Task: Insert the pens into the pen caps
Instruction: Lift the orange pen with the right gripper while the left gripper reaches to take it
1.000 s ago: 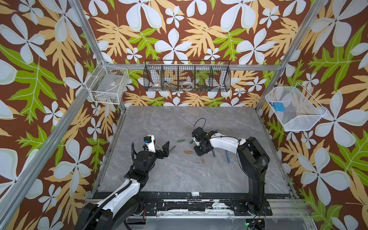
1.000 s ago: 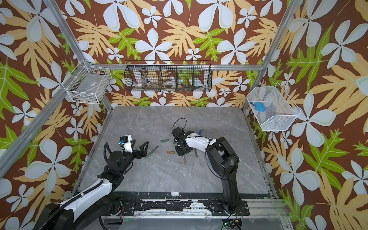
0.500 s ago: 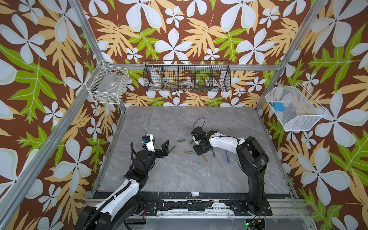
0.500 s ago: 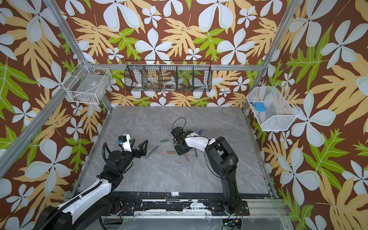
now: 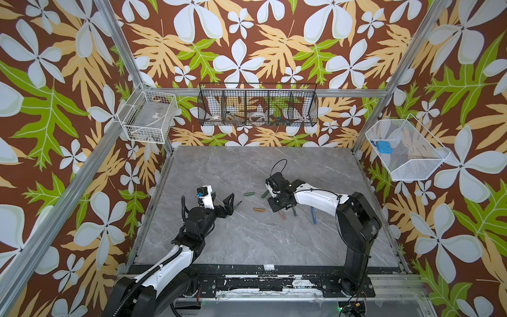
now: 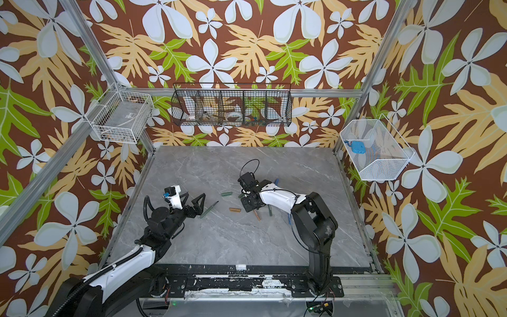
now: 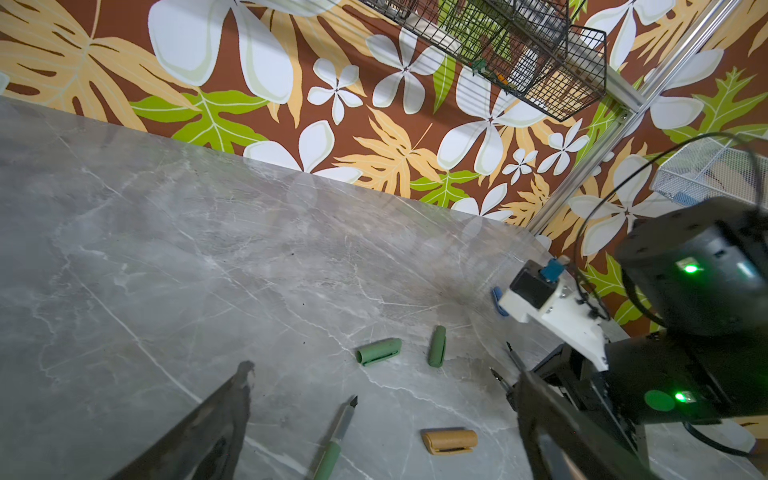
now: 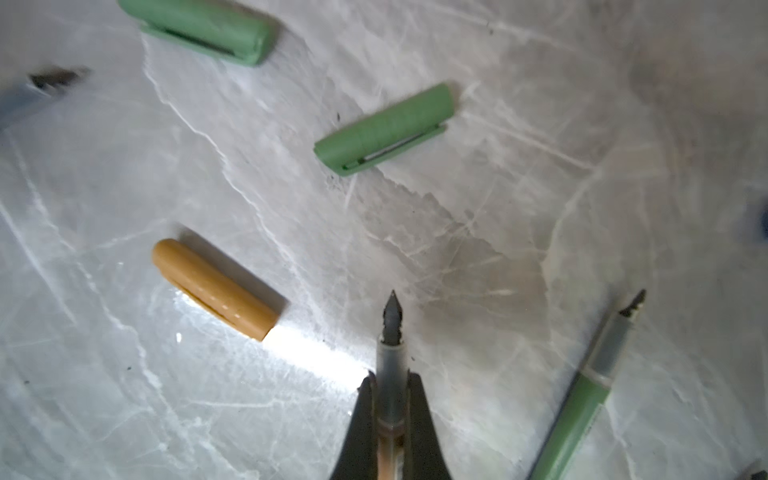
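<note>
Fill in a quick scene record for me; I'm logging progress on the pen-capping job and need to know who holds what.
left gripper: open, holding nothing; a green pen lies on the table just ahead of it
right gripper: shut on the orange-brown pen, tip sticking out uncovered
loose caps: orange-brown cap, one green cap, other green cap
loose pens: second green pen, blue pen
pens capped: none seen

Black arms (image 5: 356,216), white forearm shells (image 5: 315,196), ribbed black cables (image 5: 128,296), green lights (image 7: 690,269), dark tapered right claw (image 8: 390,379)
</note>
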